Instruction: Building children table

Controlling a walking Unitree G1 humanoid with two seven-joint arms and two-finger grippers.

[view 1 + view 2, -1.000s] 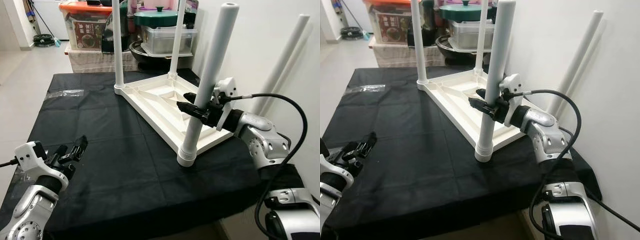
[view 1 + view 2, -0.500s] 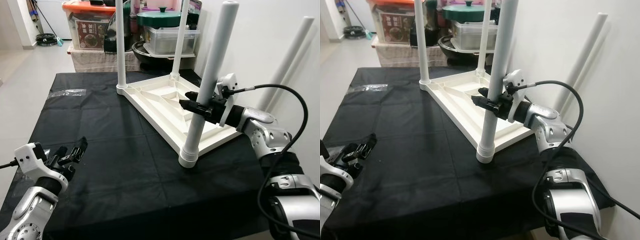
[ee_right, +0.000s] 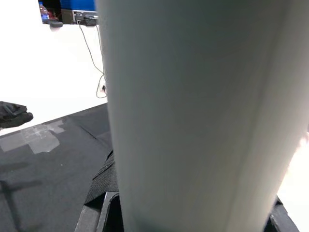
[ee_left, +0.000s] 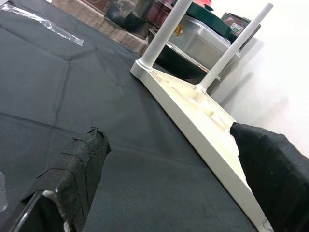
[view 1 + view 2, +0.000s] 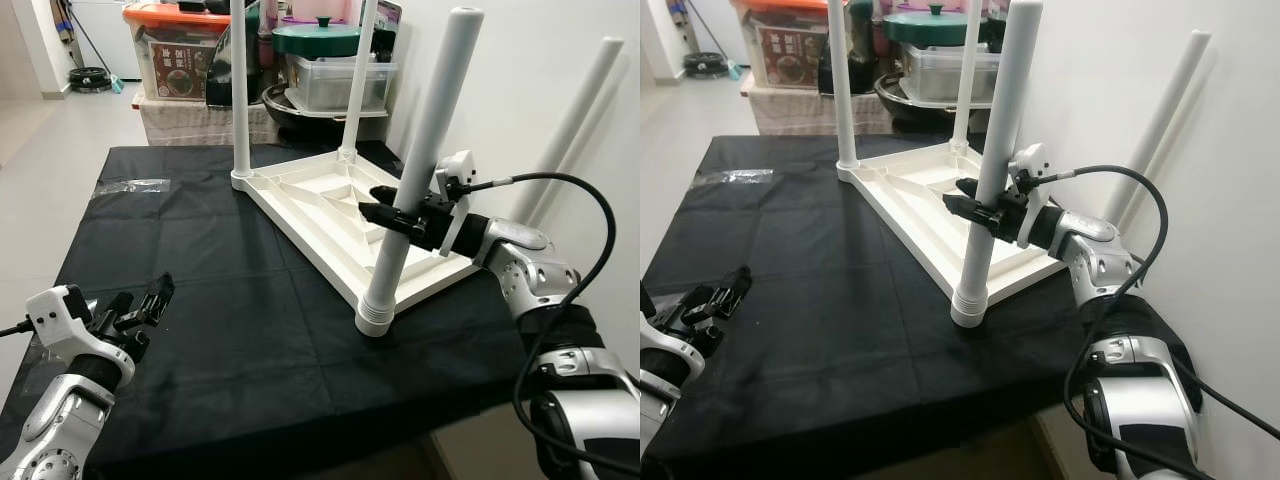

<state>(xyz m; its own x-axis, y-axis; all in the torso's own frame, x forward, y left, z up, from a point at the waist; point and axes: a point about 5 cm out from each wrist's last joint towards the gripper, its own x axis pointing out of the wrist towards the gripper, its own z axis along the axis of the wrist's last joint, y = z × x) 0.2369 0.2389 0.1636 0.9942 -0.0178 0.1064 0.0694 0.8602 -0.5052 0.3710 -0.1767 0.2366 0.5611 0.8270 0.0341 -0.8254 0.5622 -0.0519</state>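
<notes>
Right tool [image 5: 383,205] unmoved — storage bins [image 5: 180,55] behind.

Silver jointed arms, white wrist housings, looping black cables, long black tape-wrapped jaws.

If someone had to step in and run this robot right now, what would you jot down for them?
Right gripper: jaws closed around the near leg, partway up, at the tabletop's front corner.
Left gripper: jaws open, idle over the black cloth, holding nothing.
White tabletop lies upside down on the cloth.
Done: three legs stand in their corners.
Left: finish seating the near leg; turn the table over.
</notes>
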